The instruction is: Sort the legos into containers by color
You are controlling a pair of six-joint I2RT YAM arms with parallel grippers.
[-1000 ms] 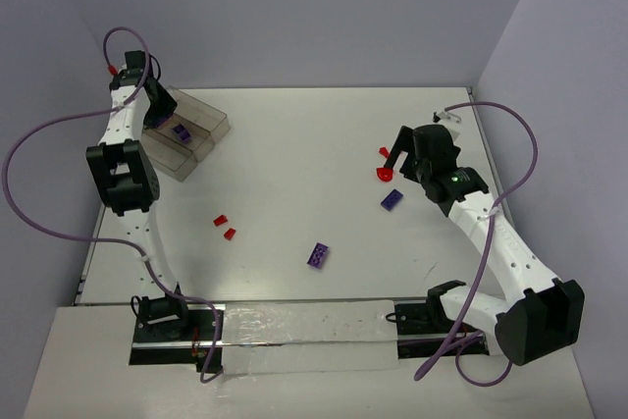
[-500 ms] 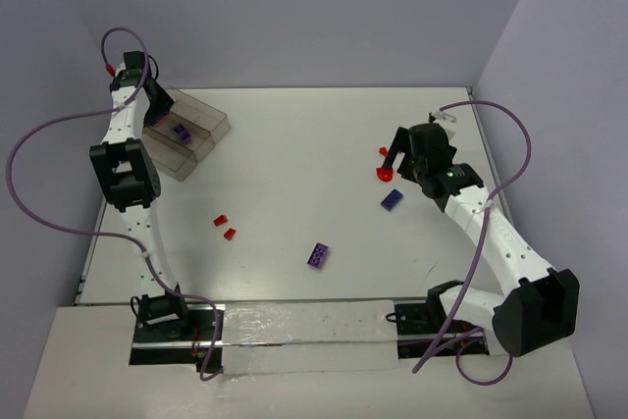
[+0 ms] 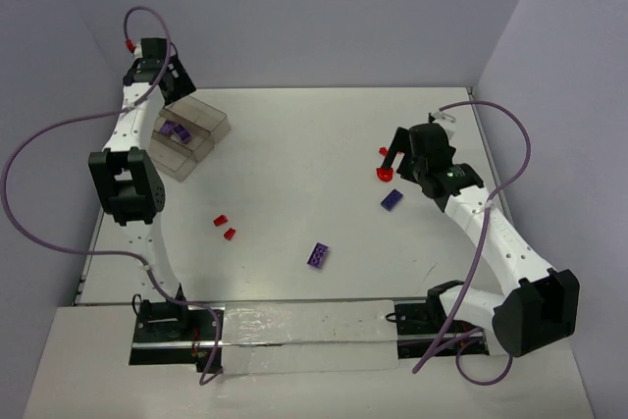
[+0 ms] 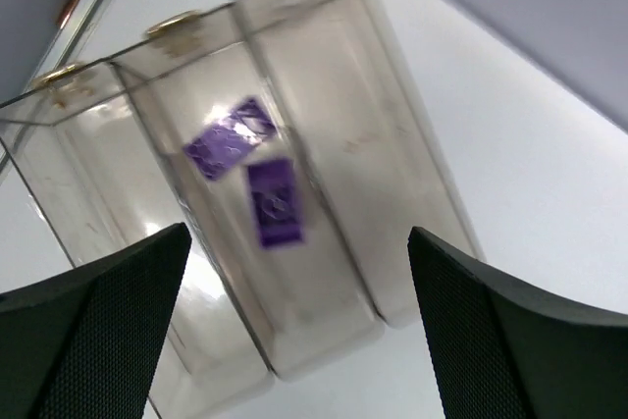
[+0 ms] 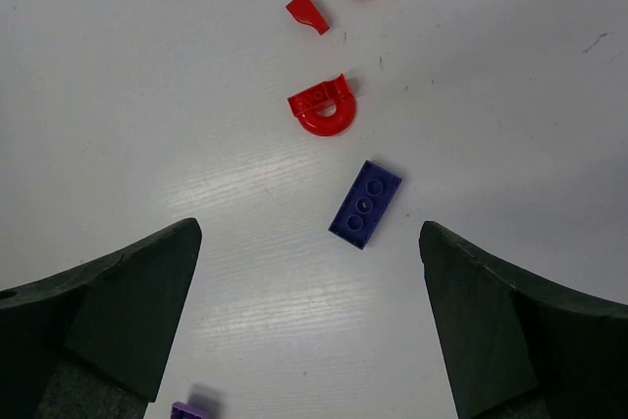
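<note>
Since one second ago my left pincer (image 3: pixel 175 87) has gone up and back from the tray (image 3: pixel 191 159) and now hangs over its far corner, while my right pincer (image 3: pixel 397 149) has stayed almost at the same place. Seen from the top, the tray stands at the far left of the table (image 3: pixel 294 134), and purple bricks (image 3: pixel 177 130) lie inside it. Two small red pieces (image 3: pixel 221 220) lie close together on the table, nearer to me than the tray. A lone purple brick (image 3: pixel 318 255) lies near the middle of the table's front edge. Just beside my right pincer there are a rounded red piece (image 3: pixel 383 174), a tiny red piece (image 3: pixel 384 152) and a dark purple brick (image 3: pixel 392 199). Seen from the left wrist, my left fingers (image 4: pixel 108 321) are wide apart and hold nothing. Beyond them is the tray, with three compartments side by side. The purple bricks are both in the middle compartment (image 4: pixel 314 272), one turned at an angle (image 4: pixel 228 141) and the other (image 4: pixel 273 203) just beside it; I cannot tell if they touch. Seen from the right wrist, my right fingers (image 5: pixel 108 311) are also wide apart and hold nothing. On the table between them, the rounded red piece lies near the dark purple brick but apart from it. Two little red pieces are further away, and a bit of something purple (image 5: pixel 191 409) shows at the lower edge.
</note>
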